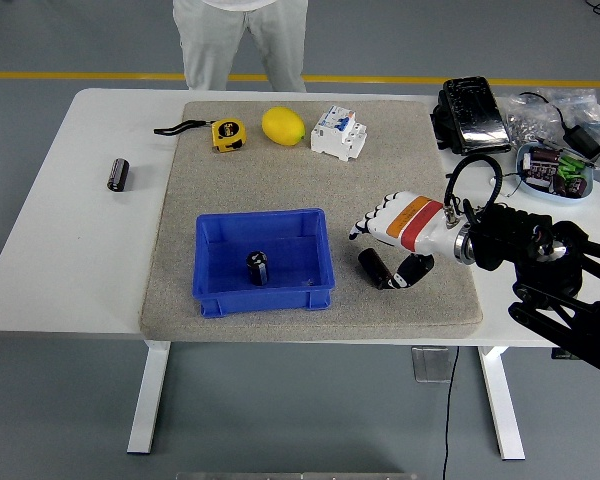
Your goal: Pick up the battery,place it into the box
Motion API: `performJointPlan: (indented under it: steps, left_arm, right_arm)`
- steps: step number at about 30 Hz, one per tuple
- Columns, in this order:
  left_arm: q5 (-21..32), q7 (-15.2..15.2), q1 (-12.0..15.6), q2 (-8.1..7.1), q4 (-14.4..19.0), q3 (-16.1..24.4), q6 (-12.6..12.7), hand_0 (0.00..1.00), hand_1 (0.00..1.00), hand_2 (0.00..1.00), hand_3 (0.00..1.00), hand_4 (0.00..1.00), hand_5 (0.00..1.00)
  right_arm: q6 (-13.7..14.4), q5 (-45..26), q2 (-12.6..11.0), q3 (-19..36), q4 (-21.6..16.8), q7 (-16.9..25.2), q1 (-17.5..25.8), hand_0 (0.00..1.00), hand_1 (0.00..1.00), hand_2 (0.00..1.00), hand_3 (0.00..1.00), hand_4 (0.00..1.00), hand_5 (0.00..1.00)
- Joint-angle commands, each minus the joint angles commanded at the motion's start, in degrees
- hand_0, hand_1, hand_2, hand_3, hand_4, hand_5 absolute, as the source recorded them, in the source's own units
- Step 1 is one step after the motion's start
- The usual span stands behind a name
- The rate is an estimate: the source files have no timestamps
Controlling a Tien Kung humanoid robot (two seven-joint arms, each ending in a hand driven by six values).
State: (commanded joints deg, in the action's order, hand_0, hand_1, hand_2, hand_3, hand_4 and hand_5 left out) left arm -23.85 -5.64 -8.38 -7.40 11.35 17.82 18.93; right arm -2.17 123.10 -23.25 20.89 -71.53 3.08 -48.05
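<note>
A black battery (374, 268) lies on the grey mat (280, 180), just right of the blue box (310, 232). My right hand (382, 252) hangs low over it, with the white fingers (364, 222) spread above its far side and the thumb at its right side. The hand holds nothing. A second battery (257, 268) stands inside the box. A third battery (118, 174) lies on the bare white table (60, 250) at the far left. My left arm is out of view.
A yellow tape measure (228, 133), a lemon (283, 126) and a white circuit breaker (338, 132) lie along the mat's far edge. A black device (472, 112), a plastic bag (555, 110) and a small tray of parts (555, 168) crowd the back right. A person (240, 40) stands at the far side.
</note>
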Motion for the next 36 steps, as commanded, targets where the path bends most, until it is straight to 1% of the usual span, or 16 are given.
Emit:
performJointPlan:
  steps: [11,16,18,22,23,28,29,34,35,36]
  left_arm:
    - [-0.2,-0.2,-0.3,0.05,0.1,0.0,-0.1,0.746,0.719,0.775,0.610,0.625,0.471]
    - [0.0,-0.1,-0.4,-0.01,0.2,-0.1,-0.1,0.746,0.719,0.775,0.610,0.625,0.471]
    - [0.1,-0.1,-0.4,-0.04,0.2,-0.2,0.0,0.747,0.719,0.775,0.610,0.627,0.473]
    - [0.0,-0.2,-0.4,-0.06,0.2,-0.1,0.0,0.747,0.719,0.775,0.610,0.627,0.473]
    - [-0.1,-0.2,-0.3,-0.06,0.2,0.0,0.0,0.747,0.720,0.774,0.610,0.627,0.474]
    - [-0.8,-0.5,-0.3,-0.07,0.3,0.4,-0.1,0.747,0.720,0.774,0.610,0.627,0.474]
    - [-0.9,-0.5,-0.2,-0.08,0.3,0.5,-0.1,0.747,0.723,0.774,0.610,0.625,0.471]
    - [-2.1,-0.8,-0.2,-0.10,0.3,1.2,-0.2,0.747,0.723,0.774,0.610,0.625,0.471]
    - [-2.5,-0.9,-0.3,-0.10,0.4,1.4,-0.3,0.747,0.722,0.774,0.611,0.625,0.471]
    - [-2.7,-1.0,-0.3,-0.11,0.4,1.6,-0.3,0.747,0.722,0.774,0.611,0.625,0.471]
  right_arm:
    - [0.6,-1.3,2.5,-3.4,5.0,0.6,-1.7,0.764,0.732,0.767,0.808,0.963,0.288]
    - [0.7,-1.5,3.1,-5.1,5.9,1.0,-2.3,0.764,0.732,0.767,0.808,0.963,0.288]
    - [0.8,-1.5,3.2,-5.4,6.2,1.1,-2.4,0.745,0.722,0.759,0.803,0.963,0.287]
    - [1.5,-1.6,3.5,-6.1,6.7,1.4,-2.5,0.745,0.722,0.759,0.803,0.963,0.287]
    - [1.9,-1.7,3.6,-6.2,6.9,1.6,-2.6,0.656,0.657,0.707,0.685,0.915,0.275]
    - [3.0,-2.0,3.9,-6.4,7.9,1.9,-2.4,0.656,0.657,0.707,0.685,0.915,0.275]
    - [3.1,-2.0,3.9,-6.4,8.2,2.0,-2.4,0.570,0.559,0.584,0.581,0.795,0.222]
    - [3.9,-2.5,4.4,-6.3,9.8,2.2,-2.3,0.570,0.559,0.584,0.581,0.795,0.222]
    - [3.9,-2.5,4.5,-6.2,10.1,2.3,-2.2,0.435,0.481,0.532,0.538,0.706,0.149]
    - [4.0,-2.4,4.5,-6.2,10.3,2.3,-2.2,0.435,0.481,0.532,0.538,0.706,0.149]
